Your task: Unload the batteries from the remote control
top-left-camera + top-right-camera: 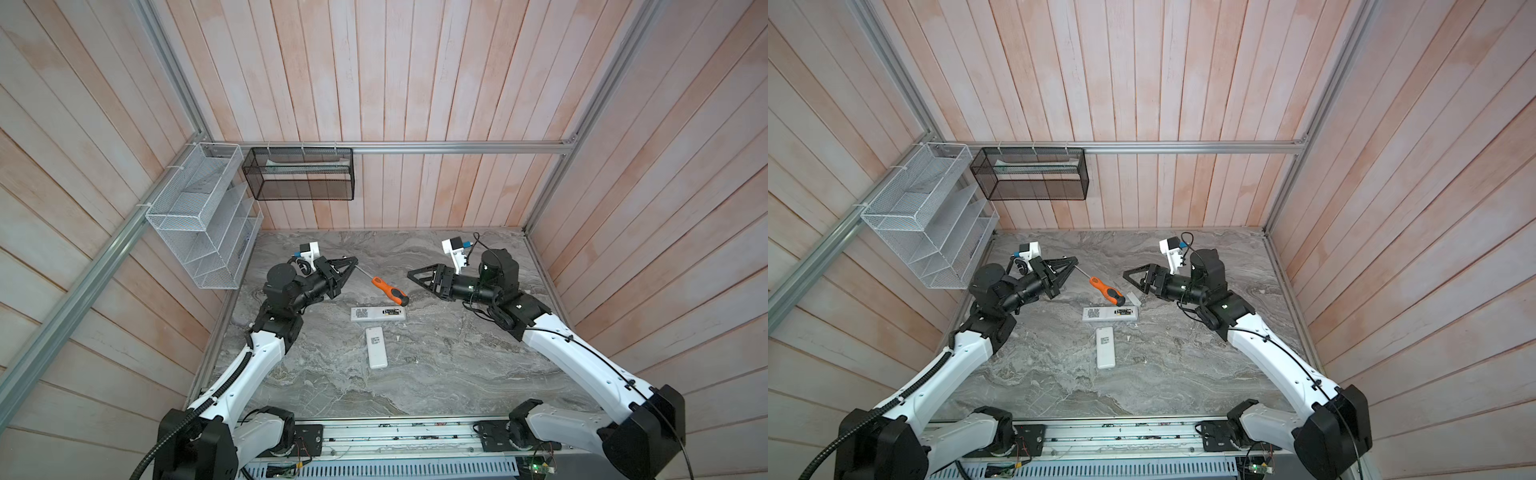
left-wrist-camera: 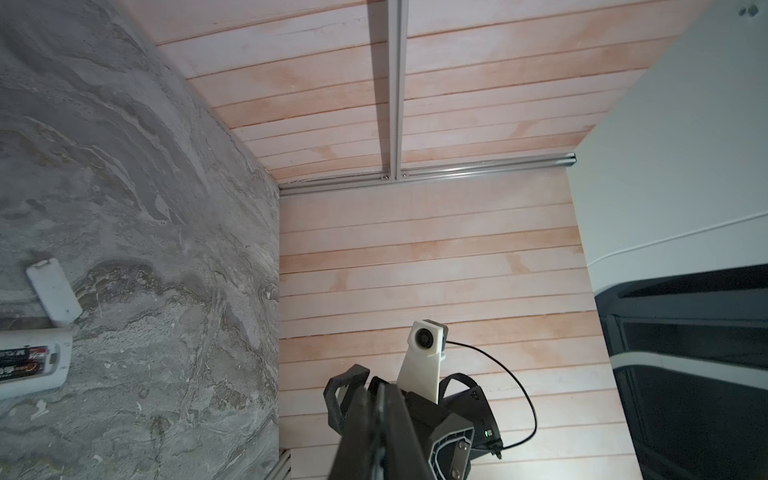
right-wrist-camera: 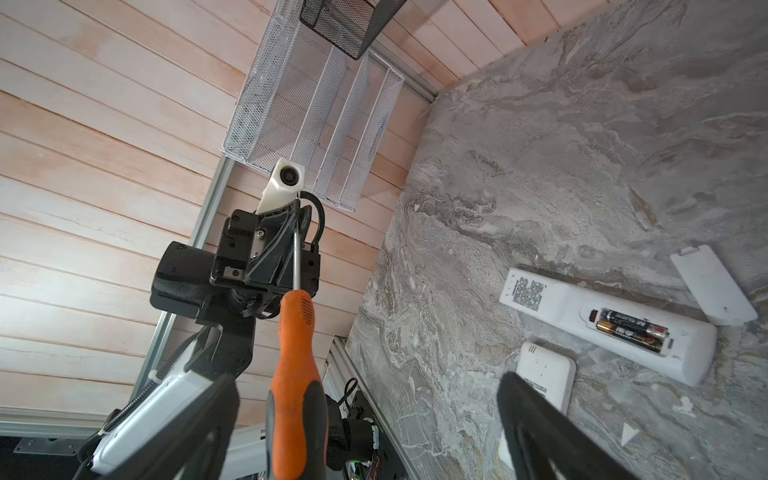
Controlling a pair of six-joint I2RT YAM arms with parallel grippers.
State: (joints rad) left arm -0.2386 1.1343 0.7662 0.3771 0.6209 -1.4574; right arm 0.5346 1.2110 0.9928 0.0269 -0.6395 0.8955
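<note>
- Sitting side by side in the open compartment, the batteries [image 3: 631, 328] are still seated in the remote control [image 3: 540, 297]. The remote control lies crosswise near the middle of the bench [image 1: 457, 365], with the compartment end toward the right edge.
- Neither gripper touches the remote control. Risk: with nothing pinning it down, any prying load is likely to slide or spin it.
- A loose cover [image 3: 715, 286] lies just beside the compartment end, on the far side. A second remote [image 3: 544, 370] lies just beside the near side. Risk: a shifting body or an ejected cell strikes either one. Freed cells are round and may roll toward a bench edge.
- The screwdriver [image 1: 390, 291] slants over the far side of the remote control. The left gripper [image 1: 355, 262] is clamped on the bare metal shaft at the tip end. The right gripper [image 1: 413, 276] stands wide apart, with the handle just beyond the fingertips and no contact visible.
- Risk: a thin, smooth shaft gives poor purchase against the heavy handle. The tool may pivot or slip and drop onto the batteries. The butt does not rest on the bench.
- Risk: the working tip is buried in the left grip, so prying calls for a regrasp. A drop is most likely during that handover.
- Risk: an off-centre closure on the handle twists the shaft out of the clamp.
</note>
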